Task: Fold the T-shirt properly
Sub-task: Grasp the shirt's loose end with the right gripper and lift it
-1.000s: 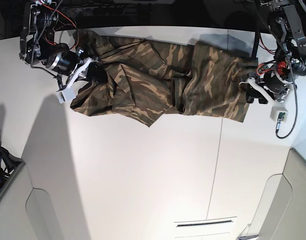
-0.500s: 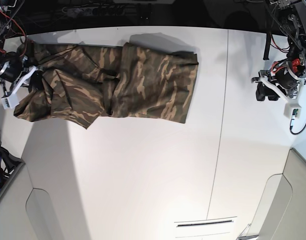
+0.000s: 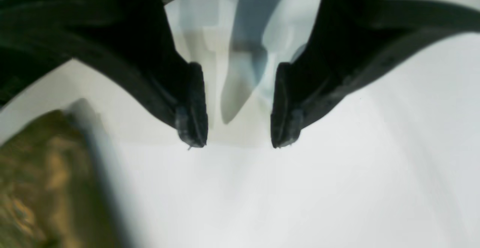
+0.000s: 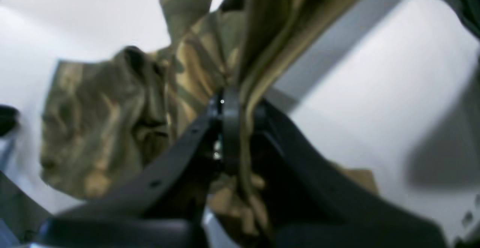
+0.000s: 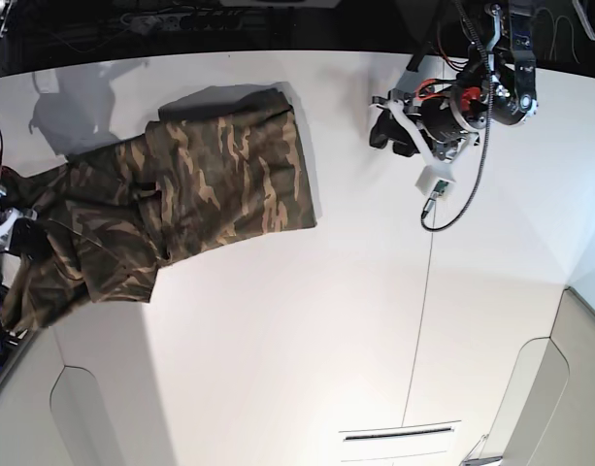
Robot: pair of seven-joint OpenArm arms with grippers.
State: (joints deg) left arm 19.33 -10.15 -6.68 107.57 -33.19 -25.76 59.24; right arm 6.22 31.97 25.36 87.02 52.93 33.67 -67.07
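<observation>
Your right claw [image 4: 240, 128] pinches the T-shirt [image 5: 210, 194] at the desk's [image 5: 326, 340] far edge; left claw [image 3: 234, 135], wide and empty, hovers beyond its free end

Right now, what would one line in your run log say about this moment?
right gripper: shut on T-shirt, at table edge | left gripper: open, empty, above table | fold: not done

Base overhead on table [image 5: 307, 340], wrist cameras close behind pincers
</observation>
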